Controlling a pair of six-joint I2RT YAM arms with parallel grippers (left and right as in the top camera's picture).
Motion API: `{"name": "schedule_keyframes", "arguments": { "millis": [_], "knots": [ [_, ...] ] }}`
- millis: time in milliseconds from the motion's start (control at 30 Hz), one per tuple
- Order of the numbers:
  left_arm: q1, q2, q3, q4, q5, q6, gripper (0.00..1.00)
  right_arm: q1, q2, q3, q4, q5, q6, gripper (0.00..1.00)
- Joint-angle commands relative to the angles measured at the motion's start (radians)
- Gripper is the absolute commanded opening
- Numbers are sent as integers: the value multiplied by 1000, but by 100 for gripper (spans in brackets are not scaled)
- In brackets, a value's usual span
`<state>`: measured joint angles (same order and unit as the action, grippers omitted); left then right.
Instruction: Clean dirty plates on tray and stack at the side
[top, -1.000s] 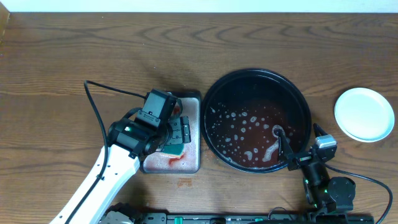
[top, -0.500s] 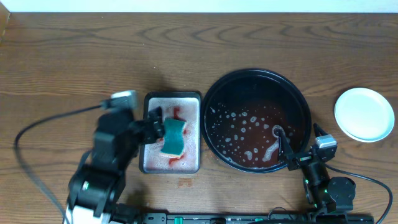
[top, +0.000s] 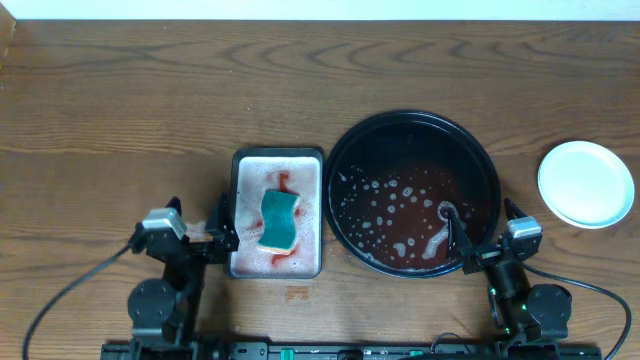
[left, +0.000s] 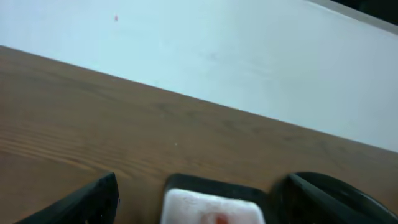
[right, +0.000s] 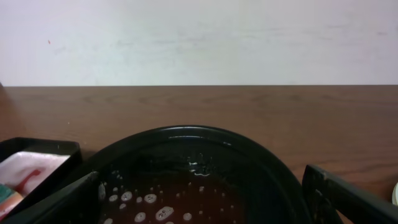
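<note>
The black tray (top: 412, 125) sits right of centre, holding reddish water with foam spots and no plate; it also shows in the right wrist view (right: 186, 140). A pale white plate (top: 586, 183) lies on the tabletop at the far right; I cannot tell whether others lie under it, and no yellow plate shows. My left gripper (top: 197, 222) is open and empty at the front, left of the metal pan, its fingers wide apart in the left wrist view (left: 211, 208). My right gripper (top: 485, 235) is open and empty at the tray's front right rim (right: 202, 202).
A rectangular metal pan (top: 278, 157) with foam and red smears stands left of the tray and holds a teal sponge (top: 280, 222). Its far end shows in the left wrist view (left: 211, 202). Cables trail at the front left and right.
My left arm has pulled back from over the pan to the front left edge, leaving the teal sponge lying in the pan. The right arm has not moved.
</note>
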<state>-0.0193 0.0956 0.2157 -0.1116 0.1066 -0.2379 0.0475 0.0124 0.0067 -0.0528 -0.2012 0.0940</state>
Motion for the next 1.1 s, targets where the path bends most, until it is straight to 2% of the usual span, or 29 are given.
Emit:
{"name": "schedule_keyframes", "arguments": {
  "millis": [0, 267, 633, 867, 1067],
  "knots": [
    [11, -79, -69, 29, 13, 43, 84, 5, -6, -1, -4, 6, -5, 99],
    [10, -94, -212, 183, 13, 43, 84, 5, -6, -1, -4, 6, -5, 99],
    [10, -94, -212, 160, 10, 43, 84, 5, -6, -1, -4, 6, -5, 99],
    [10, -93, -212, 50, 10, 43, 84, 5, -6, -1, -4, 6, -5, 99],
    [10, -84, -212, 52, 10, 43, 84, 5, -6, -1, -4, 6, -5, 99]
  ]
}}
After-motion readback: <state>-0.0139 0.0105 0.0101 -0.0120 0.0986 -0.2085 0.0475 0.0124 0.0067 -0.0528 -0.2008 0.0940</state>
